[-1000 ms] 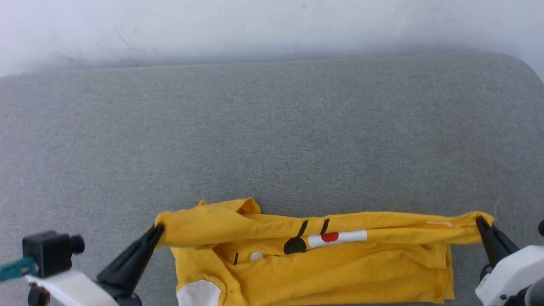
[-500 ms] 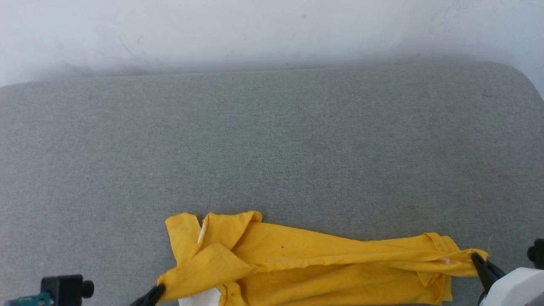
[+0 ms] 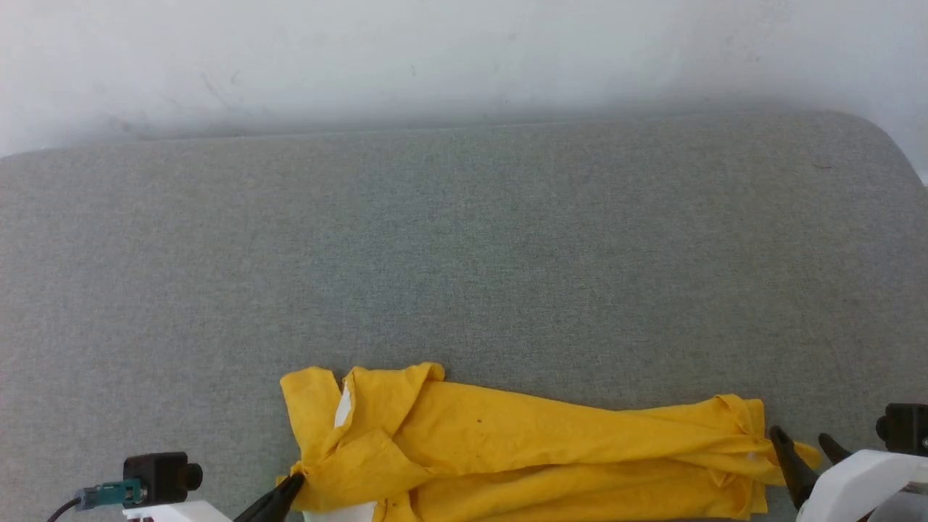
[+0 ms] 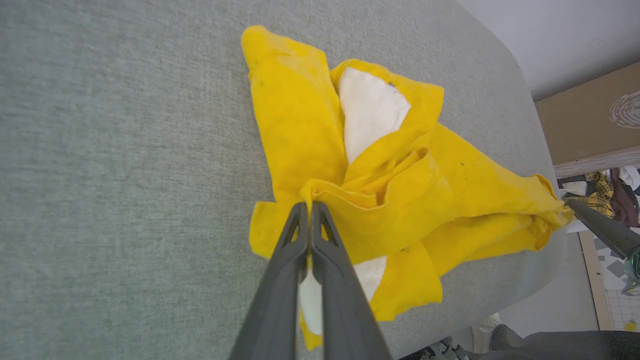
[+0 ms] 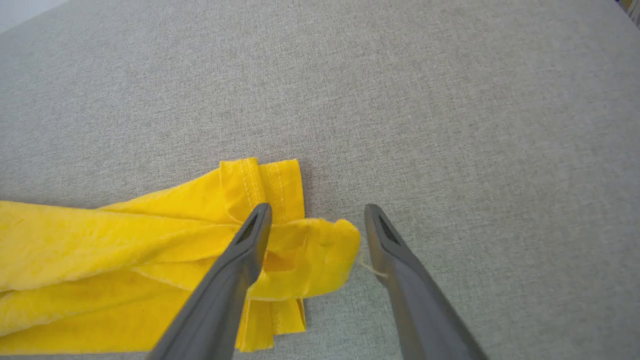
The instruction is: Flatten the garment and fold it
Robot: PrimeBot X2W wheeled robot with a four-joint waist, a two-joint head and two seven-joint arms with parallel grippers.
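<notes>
Looked like the lay-down step: the garment (image 3: 522,457) lay rumpled along the near edge of the grey tabletop (image 3: 464,254). The left gripper (image 4: 306,212) had its jaws pinched on one corner; the right gripper (image 5: 318,210) had its jaws apart, astride the hem. Next, I reckoned, the left needed to let go, then smoothing.

Bright yellow garment (image 3: 507,442) with white patches, flecked grey fabric surface (image 3: 464,254), off-white wall (image 3: 464,58)

right hand (image 5: 317,209) spread wide, garment (image 5: 125,250) hem between fingers (image 5: 227,280), apparently loose
</notes>
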